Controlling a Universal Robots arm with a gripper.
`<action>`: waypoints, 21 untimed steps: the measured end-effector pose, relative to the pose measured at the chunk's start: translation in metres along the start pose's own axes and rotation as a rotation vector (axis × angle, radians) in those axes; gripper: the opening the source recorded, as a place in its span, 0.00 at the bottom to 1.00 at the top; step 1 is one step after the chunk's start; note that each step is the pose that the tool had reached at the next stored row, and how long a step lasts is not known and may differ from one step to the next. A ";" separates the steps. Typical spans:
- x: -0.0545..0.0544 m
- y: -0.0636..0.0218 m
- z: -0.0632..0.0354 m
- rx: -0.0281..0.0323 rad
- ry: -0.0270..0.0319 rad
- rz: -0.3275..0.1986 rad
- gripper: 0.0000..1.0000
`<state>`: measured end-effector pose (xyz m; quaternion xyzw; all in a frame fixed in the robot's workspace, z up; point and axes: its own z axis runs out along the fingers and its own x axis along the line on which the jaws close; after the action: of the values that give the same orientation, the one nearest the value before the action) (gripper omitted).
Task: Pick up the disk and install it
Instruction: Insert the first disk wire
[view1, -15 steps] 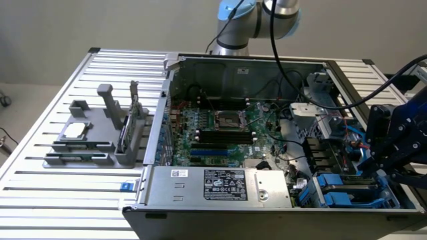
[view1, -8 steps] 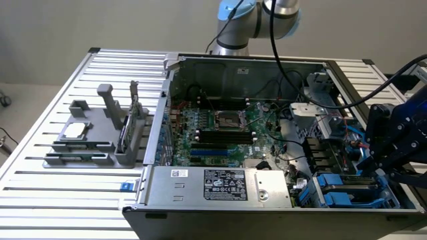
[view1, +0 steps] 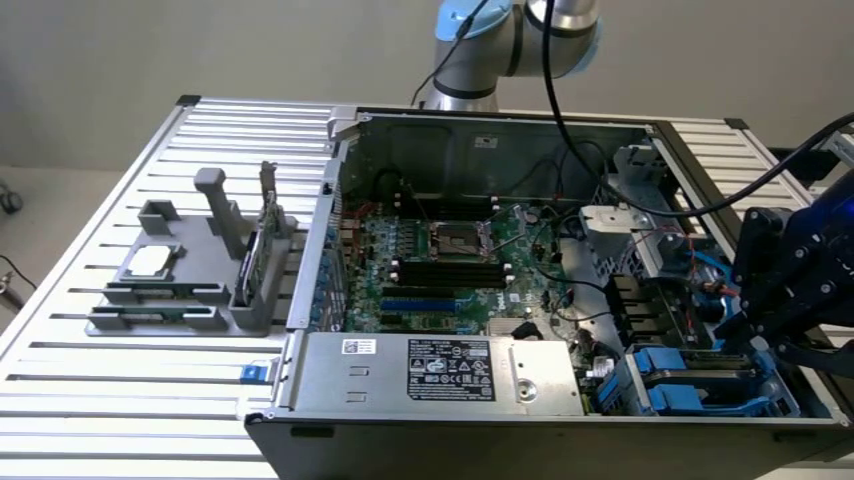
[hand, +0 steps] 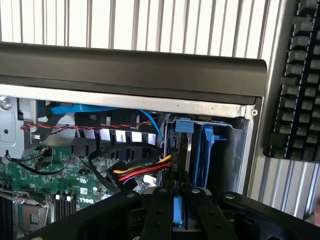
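Down by the drive bay (hand: 210, 150) at the corner of the open computer case (view1: 534, 420), on the exterior view's right, my gripper (hand: 178, 210) was closed narrowly with no disk between my fingers, the disk (hand: 178, 212) in its blue carrier sitting down in the bay.

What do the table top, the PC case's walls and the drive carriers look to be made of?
Table: probably aluminium, pale, slatted, dully reflective. Case: likely sheet steel, bare grey inside, with punched holes; its outer rim looks black with a satin sheen. Carriers: seemingly moulded plastic, uniformly bright blue.
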<state>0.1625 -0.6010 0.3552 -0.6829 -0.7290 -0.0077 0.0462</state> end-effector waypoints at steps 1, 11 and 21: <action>0.000 0.0000 0.0000 0.0000 -0.0038 0.003 0.16; 0.005 0.0005 0.0034 0.0003 -0.0215 0.040 0.16; 0.008 0.0028 0.0090 -0.0024 -0.0215 0.097 0.16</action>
<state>0.1643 -0.5920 0.3467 -0.7176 -0.6954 0.0010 0.0379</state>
